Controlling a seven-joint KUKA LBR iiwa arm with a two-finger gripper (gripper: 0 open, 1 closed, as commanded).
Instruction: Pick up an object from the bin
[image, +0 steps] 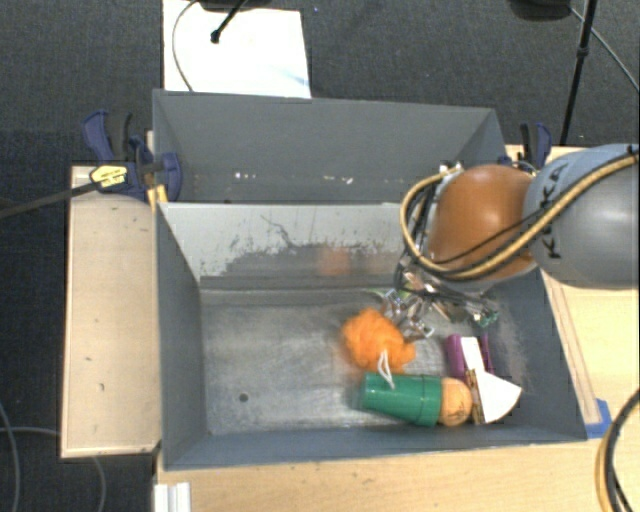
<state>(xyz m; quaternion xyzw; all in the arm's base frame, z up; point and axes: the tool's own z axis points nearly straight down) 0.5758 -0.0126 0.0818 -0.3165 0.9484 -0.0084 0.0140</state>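
My gripper (412, 313) hangs low in the right half of the bin, its metal fingers just right of an orange fluffy ball (373, 339) and touching or nearly touching its upper right side. Whether anything sits between the fingers is hidden. In front of the ball lies a green cylinder with a tan rounded end (412, 398), on its side near the front wall. A purple stick-shaped thing (463, 355) lies to the right, below the gripper. A white pointed piece (495, 395) rests at the front right.
The orange dome and looped cables on the wrist hang over the bin's right rear part. The loose things cluster at the front right; bare grey floor stretches across the left half.
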